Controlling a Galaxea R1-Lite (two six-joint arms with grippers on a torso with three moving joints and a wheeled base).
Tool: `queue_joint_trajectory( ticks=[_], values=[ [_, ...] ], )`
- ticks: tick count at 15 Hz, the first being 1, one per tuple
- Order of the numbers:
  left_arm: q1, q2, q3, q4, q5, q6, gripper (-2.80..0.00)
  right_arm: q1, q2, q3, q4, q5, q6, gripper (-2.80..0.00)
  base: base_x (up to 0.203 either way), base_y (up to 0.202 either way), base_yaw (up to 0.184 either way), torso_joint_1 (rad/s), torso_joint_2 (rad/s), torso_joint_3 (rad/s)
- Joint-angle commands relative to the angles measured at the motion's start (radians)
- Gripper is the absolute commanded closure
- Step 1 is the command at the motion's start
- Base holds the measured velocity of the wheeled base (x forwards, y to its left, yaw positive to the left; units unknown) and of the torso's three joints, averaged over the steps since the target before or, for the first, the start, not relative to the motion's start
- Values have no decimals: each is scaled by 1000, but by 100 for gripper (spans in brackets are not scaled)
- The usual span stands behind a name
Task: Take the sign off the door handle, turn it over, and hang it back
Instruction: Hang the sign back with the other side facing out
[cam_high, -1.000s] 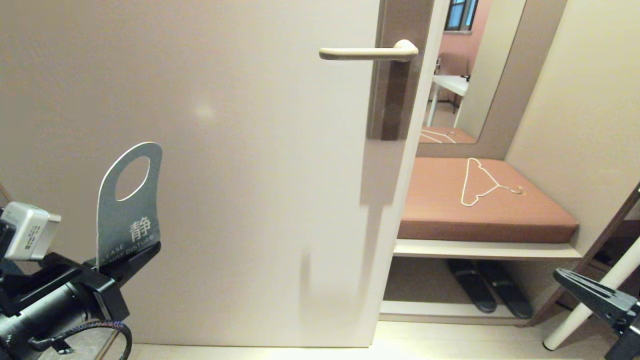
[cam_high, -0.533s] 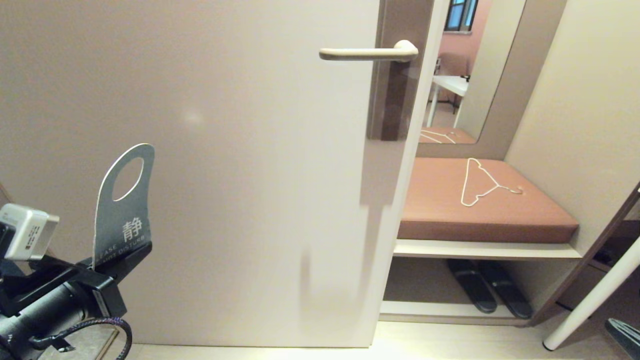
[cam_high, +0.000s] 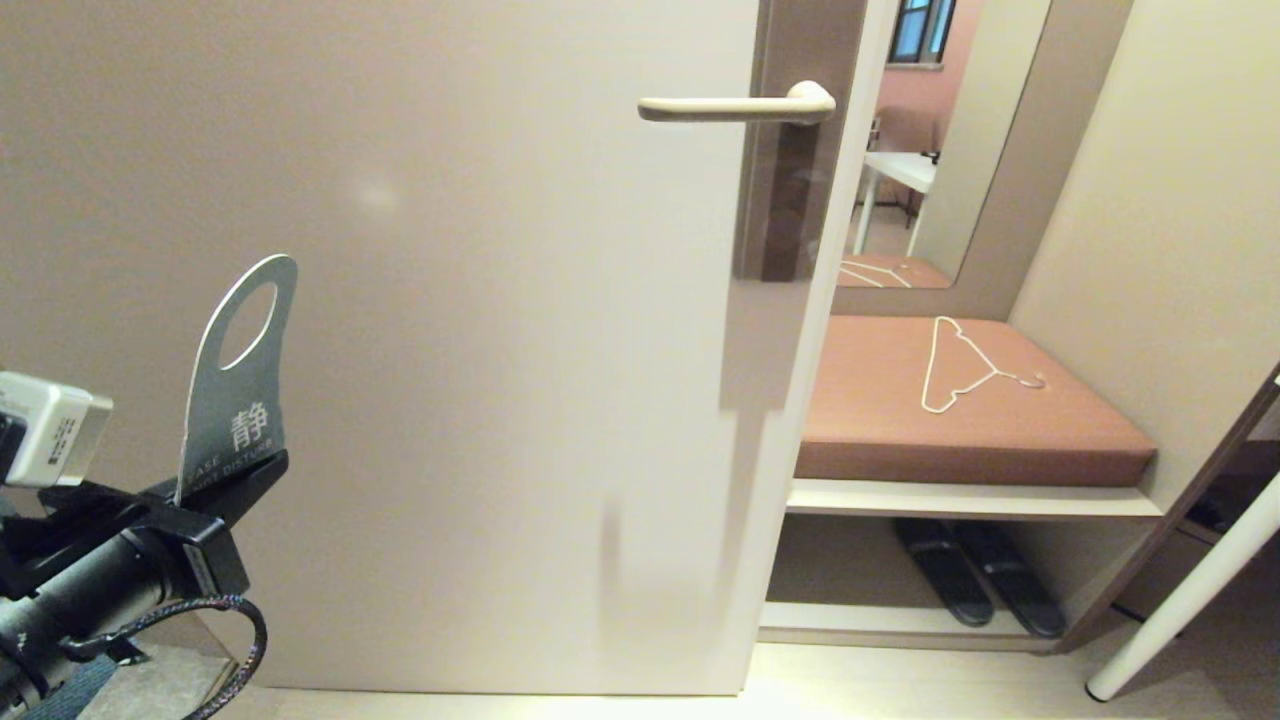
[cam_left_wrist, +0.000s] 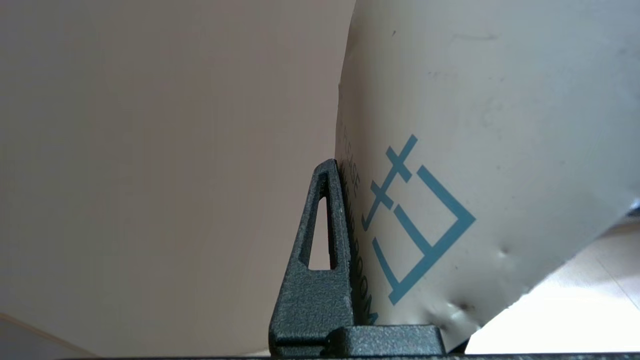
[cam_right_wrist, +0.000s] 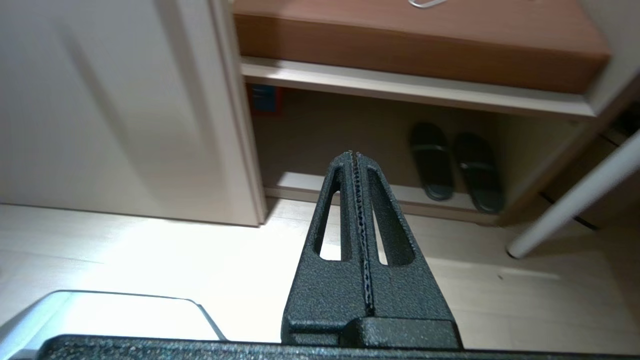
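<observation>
A: Gripper, left (cam_high: 235, 478), location and state?

B: Low at eight o'clock in the head view, well in front of the door (cam_high: 480, 300). Jaws clamped on the bottom edge of the sign (cam_high: 240, 385); the left wrist view shows one dark finger (cam_left_wrist: 315, 270) pressed flat against the card.

A: Sign, condition?

B: Upright, tilted slightly, oval hole at its twelve o'clock end. Grey-blue face with a white character and "DISTURB" lettering turned toward the head camera; pale face with teal character and "ROOM" lettering turned toward the wrist camera. Small dents near the gripped corner.

A: Door handle (cam_high: 735, 105)?

B: At one o'clock in the head view, level, bare, well apart from the sign.

A: Gripper, right (cam_right_wrist: 356, 156)?

B: Seen only in its own wrist view: fingers pressed together, nothing between them, pointing down toward floor (cam_right_wrist: 150, 250) and slippers (cam_right_wrist: 455, 167).

A: Remainder?

B: Brown bench cushion (cam_high: 900, 430) at three o'clock, white wire hanger (cam_high: 960, 365) lying on it, mirror (cam_high: 940, 140) above.
</observation>
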Motion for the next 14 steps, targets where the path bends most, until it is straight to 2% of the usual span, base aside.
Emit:
queue_joint_trajectory(
  ticks=[1, 8, 14],
  values=[
    [0, 30, -43, -5, 8, 4, 0, 1, -40, 15, 5, -14, -11, 0, 0, 0, 0, 0, 0, 0],
    [-7, 213, -280, -5, 30, 23, 0, 16, -133, 12, 7, -9, -17, 0, 0, 0, 0, 0, 0, 0],
    [-78, 366, -492, -5, 39, 32, 0, 15, -173, 12, 7, -9, -17, 0, 0, 0, 0, 0, 0, 0]
  ],
)
